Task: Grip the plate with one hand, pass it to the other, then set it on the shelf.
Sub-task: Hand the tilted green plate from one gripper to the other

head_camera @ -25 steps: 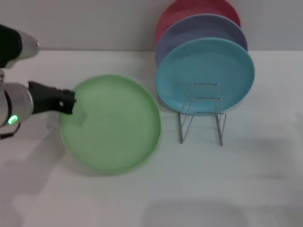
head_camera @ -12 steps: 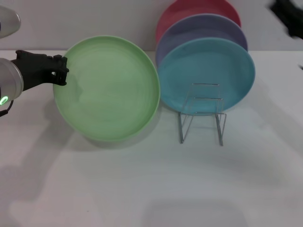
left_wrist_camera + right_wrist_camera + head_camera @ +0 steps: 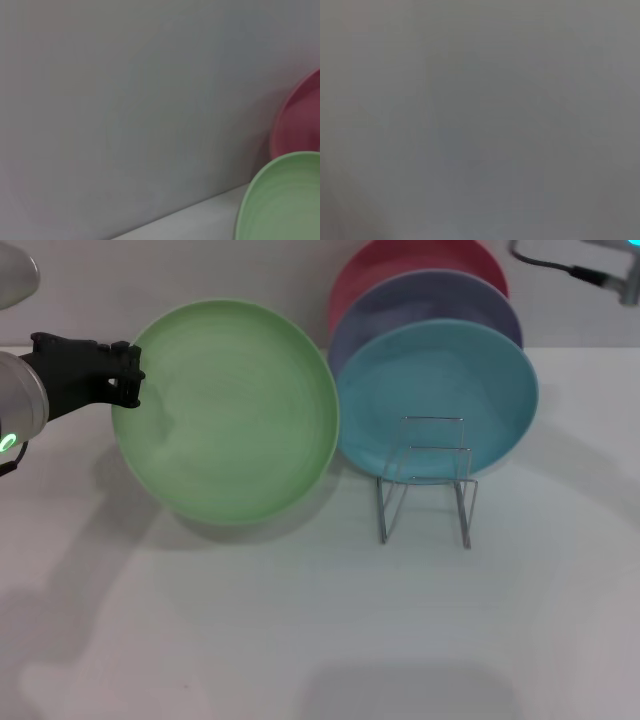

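The light-green plate [image 3: 232,410] hangs above the white table at the left, its face tilted toward me. My left gripper [image 3: 128,380] is shut on its left rim. Part of the same plate [image 3: 282,200] shows in the left wrist view, in front of the grey wall. The shelf [image 3: 427,478], a small silver wire rack, stands on the table to the plate's right. Only a bit of the right arm [image 3: 600,270] shows at the top right corner; its gripper is out of view. The right wrist view holds nothing but plain grey.
In the rack three plates stand upright: a turquoise-blue plate [image 3: 435,400] in front, a lavender plate [image 3: 425,305] behind it, a red plate [image 3: 415,260] at the back. The red plate [image 3: 300,120] also appears in the left wrist view.
The left gripper has lifted the green plate off the table and carried it up and back, tilting it more upright. The right arm has come into the top right corner.
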Robot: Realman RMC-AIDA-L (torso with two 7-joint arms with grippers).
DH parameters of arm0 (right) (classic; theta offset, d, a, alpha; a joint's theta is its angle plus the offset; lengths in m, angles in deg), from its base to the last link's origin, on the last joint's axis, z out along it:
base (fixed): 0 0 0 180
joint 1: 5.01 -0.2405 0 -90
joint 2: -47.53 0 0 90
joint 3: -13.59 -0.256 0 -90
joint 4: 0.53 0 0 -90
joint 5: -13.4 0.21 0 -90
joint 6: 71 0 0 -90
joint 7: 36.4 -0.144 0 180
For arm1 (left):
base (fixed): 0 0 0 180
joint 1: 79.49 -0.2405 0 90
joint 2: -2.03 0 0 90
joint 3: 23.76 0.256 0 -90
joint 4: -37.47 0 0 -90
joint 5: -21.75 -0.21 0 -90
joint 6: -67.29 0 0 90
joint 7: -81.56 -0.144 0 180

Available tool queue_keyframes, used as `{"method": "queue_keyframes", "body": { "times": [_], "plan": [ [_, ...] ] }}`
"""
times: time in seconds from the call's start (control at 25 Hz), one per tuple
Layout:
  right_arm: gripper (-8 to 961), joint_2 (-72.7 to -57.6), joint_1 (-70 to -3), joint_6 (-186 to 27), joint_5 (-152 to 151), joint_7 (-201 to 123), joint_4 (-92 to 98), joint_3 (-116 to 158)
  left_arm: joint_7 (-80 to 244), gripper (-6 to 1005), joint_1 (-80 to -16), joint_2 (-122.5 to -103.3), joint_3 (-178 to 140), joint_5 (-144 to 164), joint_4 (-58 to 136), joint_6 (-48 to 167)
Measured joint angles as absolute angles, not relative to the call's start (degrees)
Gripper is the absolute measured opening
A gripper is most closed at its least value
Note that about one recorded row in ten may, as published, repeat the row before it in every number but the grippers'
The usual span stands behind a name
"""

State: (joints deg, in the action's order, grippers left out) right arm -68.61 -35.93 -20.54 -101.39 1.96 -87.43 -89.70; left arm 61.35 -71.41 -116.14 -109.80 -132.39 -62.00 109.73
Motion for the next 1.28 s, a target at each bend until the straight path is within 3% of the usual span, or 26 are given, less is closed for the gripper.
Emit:
{"method": "queue_keyframes", "body": {
  "times": [0.08,0.36,0.88,1.28],
  "plan": [
    [823,-67.33,-44.5,-11.1,-116.9,-14.4,-86.2,-90.7,61.3,52,-71.0,-116.12,-109.8,-132.6,-61.9,109.3],
    [824,-67.37,-56.9,-2.9,-124.8,-18.1,-72.8,-92.6,60.5,58,-70.7,-116.15,-110.1,-132.4,-61.7,108.9],
    [824,-68.96,-60.9,-5.2,-122.0,-12.3,-66.0,-88.5,60.5,68,-69.5,-116.09,-110.7,-132.3,-60.7,108.3],
    [823,-69.19,-61.2,-9.0,-123.5,-11.3,-64.0,-86.9,60.6,75,-69.9,-116.13,-110.5,-132.3,-60.3,108.3]
  ]
}}
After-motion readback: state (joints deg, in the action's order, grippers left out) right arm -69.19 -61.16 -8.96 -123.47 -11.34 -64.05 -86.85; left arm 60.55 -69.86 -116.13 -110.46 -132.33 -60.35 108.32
